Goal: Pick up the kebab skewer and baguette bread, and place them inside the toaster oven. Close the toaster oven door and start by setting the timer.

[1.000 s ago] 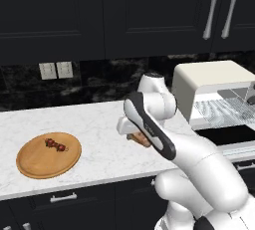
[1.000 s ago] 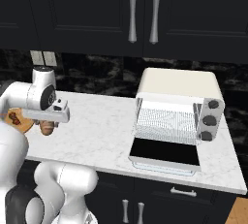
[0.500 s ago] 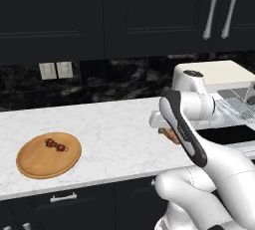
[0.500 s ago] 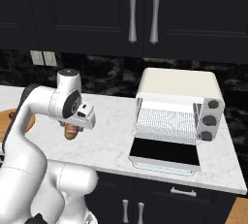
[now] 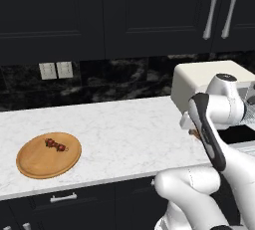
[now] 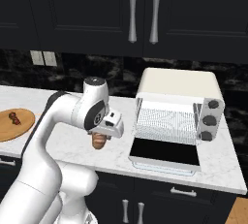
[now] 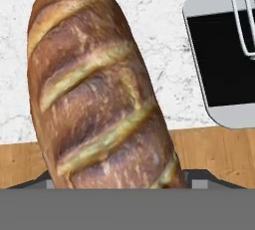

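Round wooden plate (image 5: 35,162) on marble counter (image 5: 124,129) (dark cabinets (image 5: 124,15) above)

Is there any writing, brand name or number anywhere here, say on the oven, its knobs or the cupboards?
No readable text anywhere.
toaster oven: plain cream shell, no brand.
Its three knobs: any markings are too small to read.
wall plates: blank.
baguette bread, wooden plate, cupboards: no writing.
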Robot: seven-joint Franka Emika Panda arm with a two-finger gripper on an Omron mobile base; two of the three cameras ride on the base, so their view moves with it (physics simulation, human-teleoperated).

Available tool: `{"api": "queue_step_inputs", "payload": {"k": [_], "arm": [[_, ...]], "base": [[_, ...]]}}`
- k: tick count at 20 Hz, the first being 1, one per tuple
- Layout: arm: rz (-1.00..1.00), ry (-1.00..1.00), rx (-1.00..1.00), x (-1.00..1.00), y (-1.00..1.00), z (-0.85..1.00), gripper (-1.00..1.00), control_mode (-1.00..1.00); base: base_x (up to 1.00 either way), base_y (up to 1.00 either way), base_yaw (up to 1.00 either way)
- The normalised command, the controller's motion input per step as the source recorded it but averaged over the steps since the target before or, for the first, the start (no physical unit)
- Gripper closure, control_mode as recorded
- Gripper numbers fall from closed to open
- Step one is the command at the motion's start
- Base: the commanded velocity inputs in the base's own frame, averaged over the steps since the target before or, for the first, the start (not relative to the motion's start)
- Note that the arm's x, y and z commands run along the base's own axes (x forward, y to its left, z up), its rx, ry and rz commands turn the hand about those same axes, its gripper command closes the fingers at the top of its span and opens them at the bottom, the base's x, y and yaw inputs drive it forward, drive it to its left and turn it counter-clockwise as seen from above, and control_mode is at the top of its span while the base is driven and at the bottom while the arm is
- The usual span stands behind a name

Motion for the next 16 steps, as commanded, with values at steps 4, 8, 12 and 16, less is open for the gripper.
{"api": "queue_step_inputs", "payload": {"k": [4, 8, 12, 16], "arm": [[0.0, 0.0, -0.01, 0.1, -1.0, 0.14, 1.0, -1.0], [-0.01, 0.0, 0.0, 0.32, -0.98, 0.06, 1.0, -1.0], [-0.02, 0.0, 0.0, 0.5, -0.47, 0.08, 1.0, -1.0], [-0.06, -0.04, 0.0, 0.51, -0.16, 0.0, 1.0, -1.0]], "base": [[0.0, 0.0, 0.0], [0.0, 0.0, 0.0], [0.0, 0.0, 0.0], [0.0, 0.0, 0.0]]}}
